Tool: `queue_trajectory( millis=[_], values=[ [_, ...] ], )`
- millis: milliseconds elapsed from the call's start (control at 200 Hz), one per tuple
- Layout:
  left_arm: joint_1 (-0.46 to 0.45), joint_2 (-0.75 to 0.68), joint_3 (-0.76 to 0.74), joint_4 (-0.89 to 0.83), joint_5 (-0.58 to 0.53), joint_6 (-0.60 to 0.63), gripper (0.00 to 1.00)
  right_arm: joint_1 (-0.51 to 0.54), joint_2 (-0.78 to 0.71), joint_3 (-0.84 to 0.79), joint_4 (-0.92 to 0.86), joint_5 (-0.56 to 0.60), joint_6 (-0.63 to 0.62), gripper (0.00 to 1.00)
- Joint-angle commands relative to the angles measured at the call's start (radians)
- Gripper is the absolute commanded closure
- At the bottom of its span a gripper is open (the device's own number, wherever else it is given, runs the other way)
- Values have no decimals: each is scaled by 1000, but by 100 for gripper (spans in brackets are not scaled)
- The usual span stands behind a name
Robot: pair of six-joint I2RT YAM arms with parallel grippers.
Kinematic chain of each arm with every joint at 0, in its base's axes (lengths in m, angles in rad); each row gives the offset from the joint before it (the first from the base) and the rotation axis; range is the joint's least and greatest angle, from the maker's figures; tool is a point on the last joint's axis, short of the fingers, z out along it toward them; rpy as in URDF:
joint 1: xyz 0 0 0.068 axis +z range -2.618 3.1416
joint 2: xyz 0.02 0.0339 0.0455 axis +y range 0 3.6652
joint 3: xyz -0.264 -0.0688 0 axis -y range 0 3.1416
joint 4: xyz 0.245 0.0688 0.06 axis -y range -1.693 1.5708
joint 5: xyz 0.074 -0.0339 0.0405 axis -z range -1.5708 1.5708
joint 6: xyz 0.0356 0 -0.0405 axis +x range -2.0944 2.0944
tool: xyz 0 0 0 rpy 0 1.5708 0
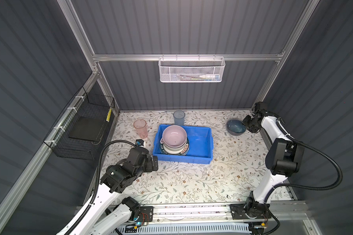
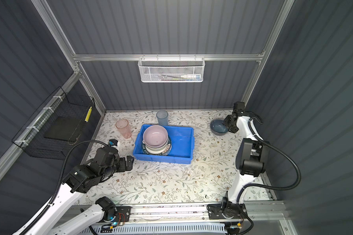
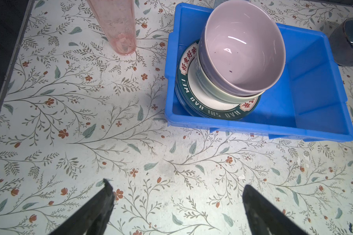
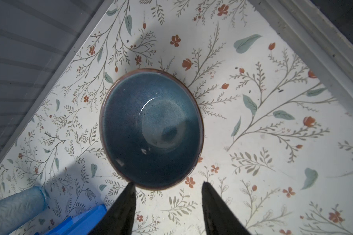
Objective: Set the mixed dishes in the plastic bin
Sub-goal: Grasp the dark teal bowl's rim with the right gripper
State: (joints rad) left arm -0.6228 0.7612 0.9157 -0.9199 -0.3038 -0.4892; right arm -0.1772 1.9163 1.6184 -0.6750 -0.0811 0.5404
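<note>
Two bowls (image 1: 174,135) sit stacked on plates (image 3: 212,114) in the blue bin (image 1: 183,160) mid-frame; left pincer (image 3: 176,184) gapes beside it, right pincer (image 4: 168,183) parted, empty, at the dark-blue bowl (image 1: 235,126) on the worktop (image 1: 181,183), right of frame.

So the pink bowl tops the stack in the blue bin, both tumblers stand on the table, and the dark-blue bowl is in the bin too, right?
Not quite: the dark-blue bowl sits on the table, outside the blue bin; the right wrist view shows it. The rest holds.

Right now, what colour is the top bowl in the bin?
The top bowl is pale pink; see left wrist view.
</note>
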Motion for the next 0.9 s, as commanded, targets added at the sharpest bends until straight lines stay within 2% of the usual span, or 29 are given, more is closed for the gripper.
queue_trajectory(
  millis=[0, 215, 380, 575, 891],
  values=[
    [4, -14, -7, 6, 9, 21, 0, -7, 43, 23, -54, 48, 19, 43],
    [5, -12, -4, 6, 10, 23, 0, -6, 92, 20, -45, 70, 28, 43],
    [5, 1, 4, 8, 10, 30, 0, -7, 134, 15, -18, 49, 31, 46],
    [4, 3, 9, 5, 9, 30, 0, -8, 177, 21, -6, 18, 39, 53],
    [5, -15, 0, -2, 4, 15, 0, -17, 167, 2, 14, -30, 41, 73]
  ],
)
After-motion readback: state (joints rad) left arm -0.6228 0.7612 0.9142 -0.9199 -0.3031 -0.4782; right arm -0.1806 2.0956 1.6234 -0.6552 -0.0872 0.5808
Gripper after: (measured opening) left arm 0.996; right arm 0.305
